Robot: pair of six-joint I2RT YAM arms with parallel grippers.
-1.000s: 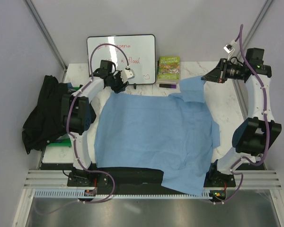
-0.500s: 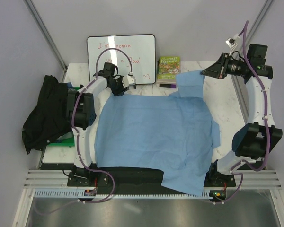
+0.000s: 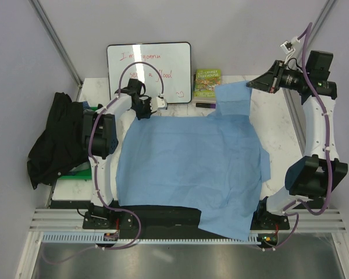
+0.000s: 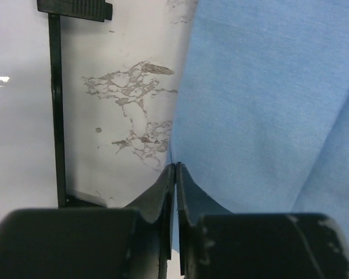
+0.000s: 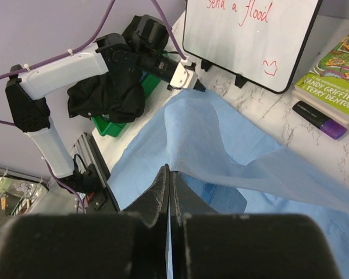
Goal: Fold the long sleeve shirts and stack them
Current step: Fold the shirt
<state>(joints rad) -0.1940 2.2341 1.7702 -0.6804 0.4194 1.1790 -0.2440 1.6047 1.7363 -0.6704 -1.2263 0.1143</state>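
Two shirts: your light blue shirt [image 3: 189,168] lies spread across the tabletop [image 3: 279,125]; the black shirt [image 3: 55,139] sits bunched off its left side.
Left claw [image 4: 175,168]: pinched closed on the light blue shirt's far-left edge.
Right claw [image 3: 250,85]: closed on its far-right part, held raised.

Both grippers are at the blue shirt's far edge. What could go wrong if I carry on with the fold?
1. The left gripper pinches only the very edge of the blue shirt, so it could slip out when pulled.
2. The cloth raised by the right gripper hangs close to the marker and the book; moving it may sweep them.
3. The shirt's near corner overhangs the front of the table and might slide off.
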